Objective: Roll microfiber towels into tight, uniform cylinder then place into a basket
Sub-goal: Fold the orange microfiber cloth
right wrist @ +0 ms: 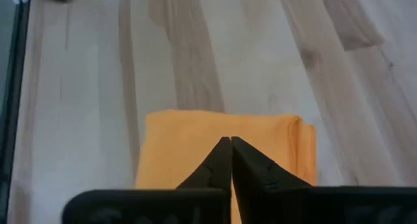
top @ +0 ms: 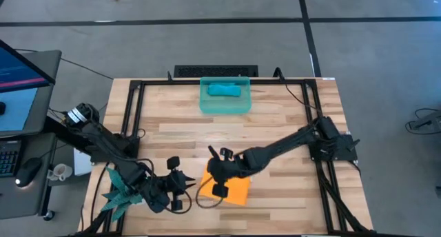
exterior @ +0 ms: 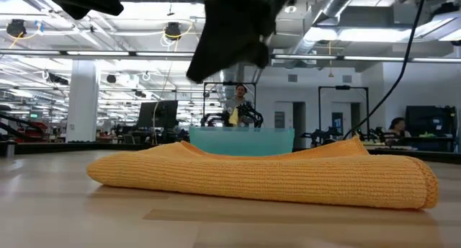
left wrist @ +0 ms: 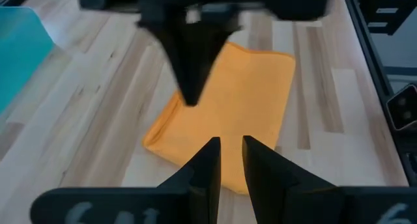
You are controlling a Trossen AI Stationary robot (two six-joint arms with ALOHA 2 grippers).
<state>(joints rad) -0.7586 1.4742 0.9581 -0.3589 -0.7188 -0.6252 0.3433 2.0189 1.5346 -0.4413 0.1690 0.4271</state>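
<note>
- Nearest you, the orange towel lies folded flat on the front part of the wooden table — not rolled.
- Your right gripper hangs over the towel's back edge, fingertips drawn together to a point with nothing between them.
- Your left gripper sits just beside the towel's left edge, fingers a narrow slot apart, empty.
- Crumpled teal towels lie at the front left corner under the left arm.
- Farther back, the basket stands near the rear edge — the teal-blue towel lies rolled inside it.
- Beyond the table you see a workshop hall with pipes, ceiling lights and a person.
</note>
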